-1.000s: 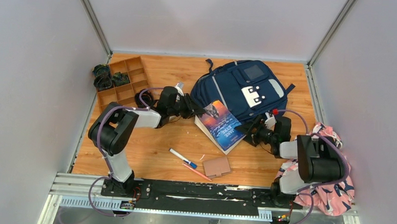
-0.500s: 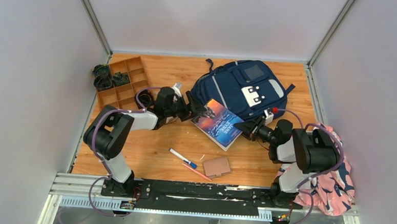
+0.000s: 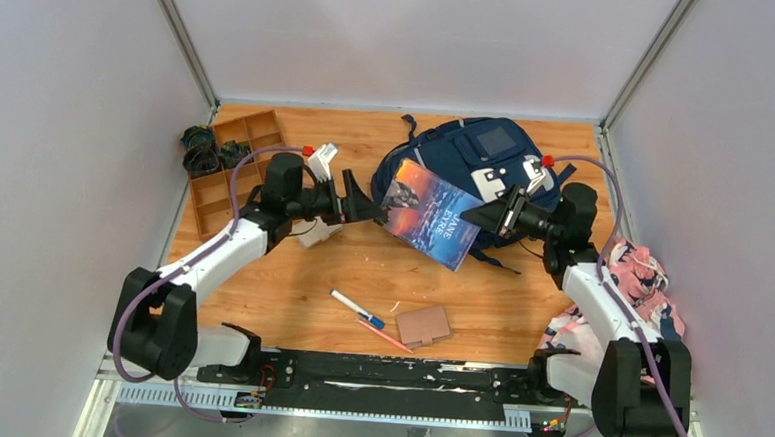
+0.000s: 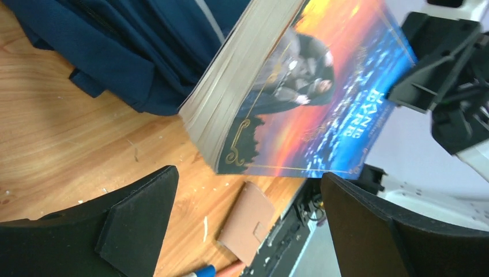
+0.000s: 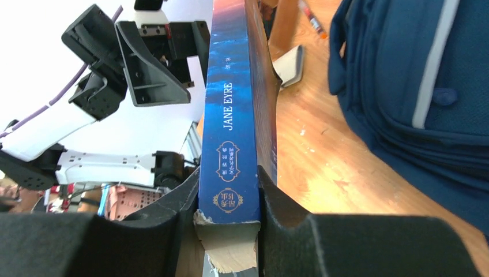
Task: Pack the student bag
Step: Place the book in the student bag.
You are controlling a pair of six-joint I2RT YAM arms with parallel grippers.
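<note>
Top view: the left end effector (image 3: 362,205) has let go and stands apart, just short of the book (image 3: 431,213). The right end effector (image 3: 484,217) now holds the book alone, raised off the table (image 3: 290,284), with the bag (image 3: 467,148) just behind.
Left wrist: the book hangs free ahead.
Right wrist: the fingers are clamped on the spine and the bag is alongside. The handover is not done yet; the left end effector likely takes hold of the book again next.

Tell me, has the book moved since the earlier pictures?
Yes. The book has moved up the top view, off the table, further over the student bag, gripped by the right end effector.
</note>
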